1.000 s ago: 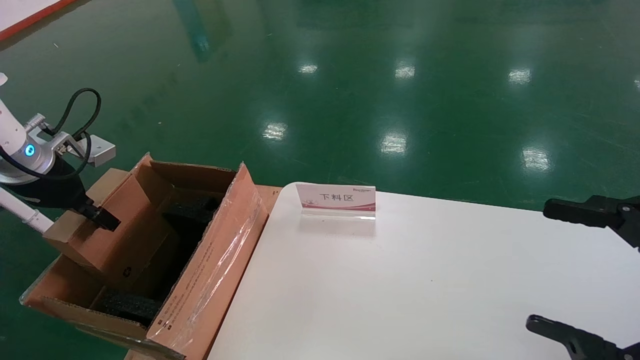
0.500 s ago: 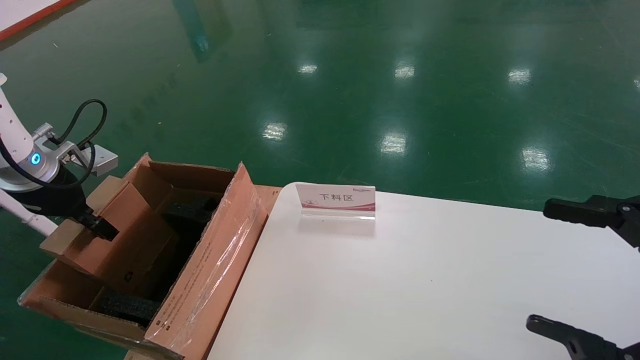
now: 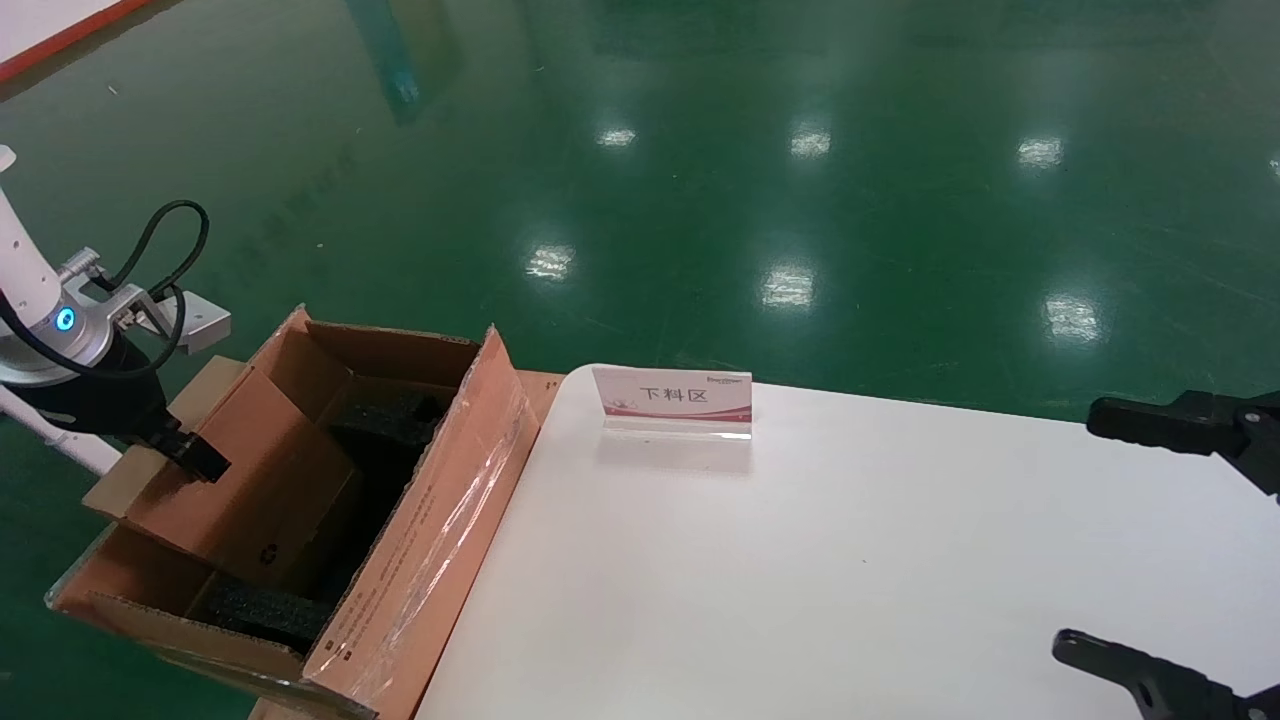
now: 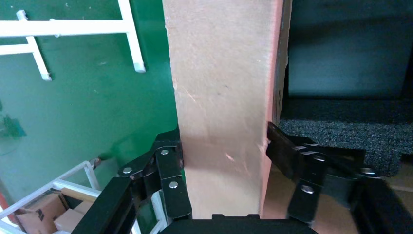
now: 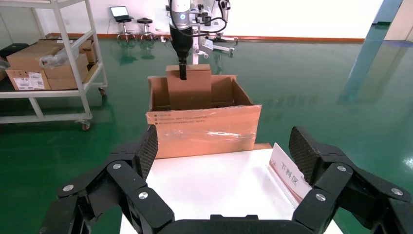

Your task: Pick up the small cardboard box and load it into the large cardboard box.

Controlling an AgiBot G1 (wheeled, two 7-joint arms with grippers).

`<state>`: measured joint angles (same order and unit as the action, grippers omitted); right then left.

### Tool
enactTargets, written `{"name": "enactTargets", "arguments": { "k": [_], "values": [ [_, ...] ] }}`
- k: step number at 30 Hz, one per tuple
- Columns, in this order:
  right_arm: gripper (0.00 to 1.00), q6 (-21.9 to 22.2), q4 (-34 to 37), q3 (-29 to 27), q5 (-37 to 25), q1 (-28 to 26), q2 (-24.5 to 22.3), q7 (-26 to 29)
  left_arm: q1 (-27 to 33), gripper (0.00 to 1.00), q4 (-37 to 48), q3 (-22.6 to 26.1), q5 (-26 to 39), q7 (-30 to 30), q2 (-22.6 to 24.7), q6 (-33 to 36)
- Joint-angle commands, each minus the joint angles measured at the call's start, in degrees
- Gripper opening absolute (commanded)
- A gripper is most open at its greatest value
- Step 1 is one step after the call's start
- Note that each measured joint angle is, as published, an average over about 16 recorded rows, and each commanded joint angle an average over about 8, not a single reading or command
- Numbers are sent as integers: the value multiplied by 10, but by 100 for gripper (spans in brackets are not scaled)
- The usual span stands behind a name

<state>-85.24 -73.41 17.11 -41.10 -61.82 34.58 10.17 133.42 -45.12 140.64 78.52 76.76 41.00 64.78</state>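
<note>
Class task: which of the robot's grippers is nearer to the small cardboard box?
Left. The left gripper is releasing the small cardboard box, which is partly inside the large cardboard box. The right gripper hovers open over the right side of the white table.

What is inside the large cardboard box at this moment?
Inside the large cardboard box are black foam blocks and the small cardboard box, partly lowered in and being released by the left tool. The bottom is hidden.
</note>
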Motion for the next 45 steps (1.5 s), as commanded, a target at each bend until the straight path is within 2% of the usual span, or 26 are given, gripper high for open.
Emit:
{"name": "enactTargets", "arguments": {
  "k": [1, 12, 17, 24, 30, 38, 45],
  "values": [
    [100, 0, 0, 0, 0, 0, 0, 0, 0, 100, 0, 0, 0, 0, 0, 0],
    [100, 0, 0, 0, 0, 0, 0, 0, 2, 100, -2, -2, -1, -2, 0, -2],
    [100, 0, 0, 0, 0, 0, 0, 0, 17, 100, -23, -10, -2, -22, -6, -13],
    [100, 0, 0, 0, 0, 0, 0, 0, 61, 100, -99, -28, 0, -66, -34, -46],
    [100, 0, 0, 1, 0, 0, 0, 0, 108, 100, -183, -55, -15, -111, -79, -79],
    [100, 0, 1, 1, 0, 0, 0, 0, 147, 100, -263, -108, -103, -212, -151, -92],
    [100, 0, 1, 1, 0, 0, 0, -1, 144, 100, -261, -128, -147, -276, -160, -82]
  ]
}}
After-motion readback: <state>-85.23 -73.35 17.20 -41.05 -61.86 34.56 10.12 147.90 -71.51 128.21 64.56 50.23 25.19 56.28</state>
